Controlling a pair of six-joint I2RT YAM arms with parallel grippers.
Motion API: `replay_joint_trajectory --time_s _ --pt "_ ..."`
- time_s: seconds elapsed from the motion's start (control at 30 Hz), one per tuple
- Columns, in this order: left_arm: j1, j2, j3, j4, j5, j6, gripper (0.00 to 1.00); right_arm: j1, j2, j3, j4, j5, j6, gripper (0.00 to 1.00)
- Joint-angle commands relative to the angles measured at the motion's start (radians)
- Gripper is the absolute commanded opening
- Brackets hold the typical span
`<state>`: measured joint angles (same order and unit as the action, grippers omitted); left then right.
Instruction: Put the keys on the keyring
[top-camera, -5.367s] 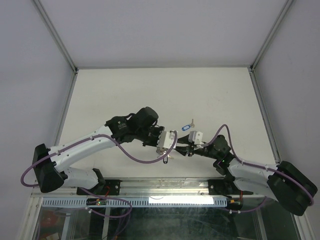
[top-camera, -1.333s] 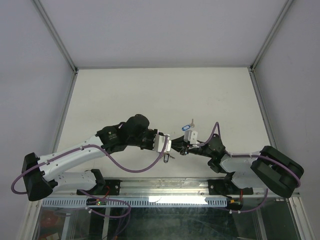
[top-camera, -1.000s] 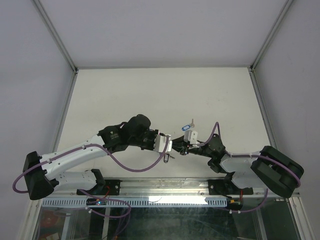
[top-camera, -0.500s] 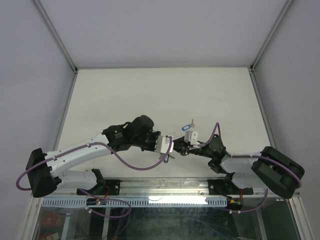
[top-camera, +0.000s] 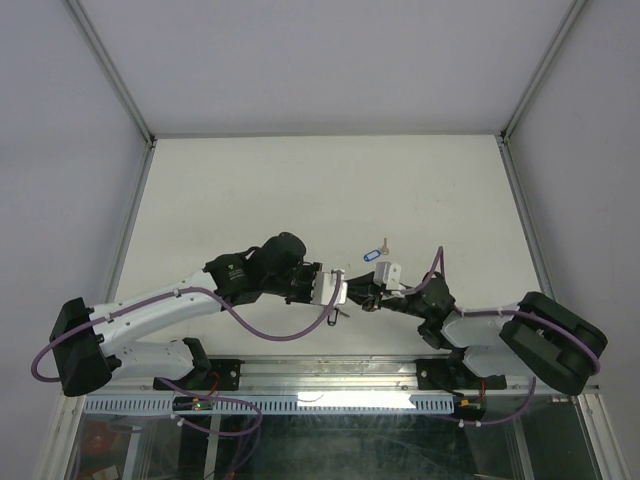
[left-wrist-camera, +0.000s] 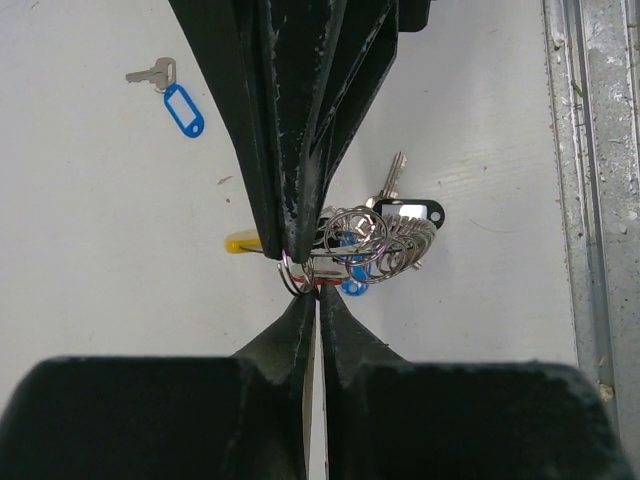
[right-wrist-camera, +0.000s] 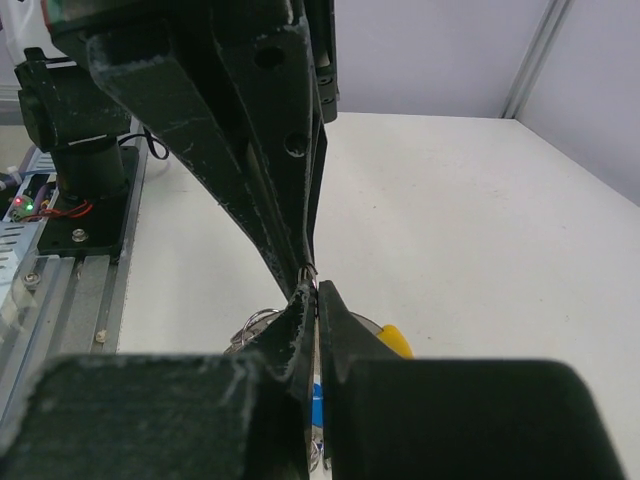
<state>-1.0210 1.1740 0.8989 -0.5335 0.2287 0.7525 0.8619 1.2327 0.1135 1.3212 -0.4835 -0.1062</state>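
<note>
The keyring (left-wrist-camera: 375, 240) hangs between both grippers just above the table, with its yellow arc (left-wrist-camera: 243, 242) to the left and silvery coils bunched to the right. Keys hang on it, with a black tag (left-wrist-camera: 415, 211), a red tag (left-wrist-camera: 325, 283) and a blue tag (left-wrist-camera: 350, 288). My left gripper (left-wrist-camera: 317, 293) is shut on the ring's wire from below in its own view. My right gripper (right-wrist-camera: 315, 290) is shut on the same wire, tip to tip with the left (top-camera: 350, 293). One loose key with a blue tag (left-wrist-camera: 182, 108) lies flat on the table beyond them (top-camera: 378, 250).
The white table (top-camera: 250, 190) is ringed by a metal frame rail (top-camera: 125, 240). A metal rail (left-wrist-camera: 590, 200) runs along the near edge, close behind the grippers. Purple cables loop off both arms.
Both grippers have drawn closer together near the front middle of the table, the left still shut on the keyring and the right now shut on it too. The loose blue-tag key has not moved.
</note>
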Motion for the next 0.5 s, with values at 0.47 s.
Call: replay_joint_trajectory --time_s 0.47 --pt "-0.005 -0.195 -0.217 0.384 0.003 -0.24 0.28 0.001 0.1 0.005 0.307 0.064 0.081 0.0"
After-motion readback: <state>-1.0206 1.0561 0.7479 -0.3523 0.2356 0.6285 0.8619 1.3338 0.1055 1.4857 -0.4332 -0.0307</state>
